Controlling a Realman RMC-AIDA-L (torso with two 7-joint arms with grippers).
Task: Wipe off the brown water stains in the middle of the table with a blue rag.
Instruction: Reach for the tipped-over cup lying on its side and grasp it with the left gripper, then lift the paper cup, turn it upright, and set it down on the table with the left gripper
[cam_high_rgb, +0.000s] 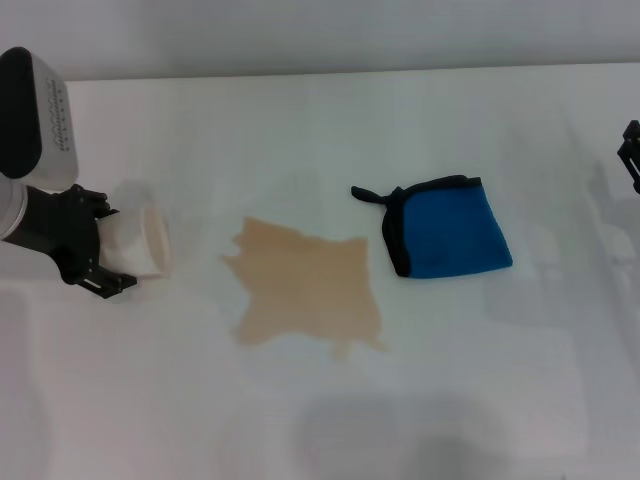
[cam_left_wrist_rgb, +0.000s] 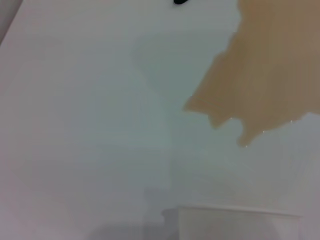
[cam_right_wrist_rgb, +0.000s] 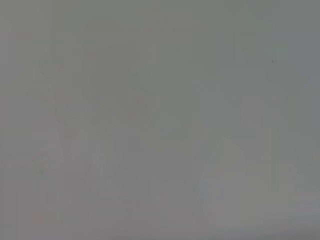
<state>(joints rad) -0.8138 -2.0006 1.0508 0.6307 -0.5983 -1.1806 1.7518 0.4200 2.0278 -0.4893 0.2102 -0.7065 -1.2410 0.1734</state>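
Observation:
The brown water stains (cam_high_rgb: 305, 283) spread as one tan puddle with jagged edges in the middle of the white table (cam_high_rgb: 330, 130). Just right of the puddle lies the folded blue rag (cam_high_rgb: 447, 228), black-trimmed, with its loop pointing toward the puddle; nothing touches it. At the left edge, my left gripper (cam_high_rgb: 108, 249) is open around a white paper cup (cam_high_rgb: 142, 240) lying sideways, its mouth facing the puddle. The left wrist view shows the stains (cam_left_wrist_rgb: 270, 70) beyond the cup rim (cam_left_wrist_rgb: 235, 225). Only a black part of my right gripper (cam_high_rgb: 630, 155) shows at the far right edge, away from the rag.
The table's far edge (cam_high_rgb: 330, 70) runs along the top of the head view. The right wrist view shows only plain table surface (cam_right_wrist_rgb: 160, 120). Bare tabletop lies in front of the puddle and the rag.

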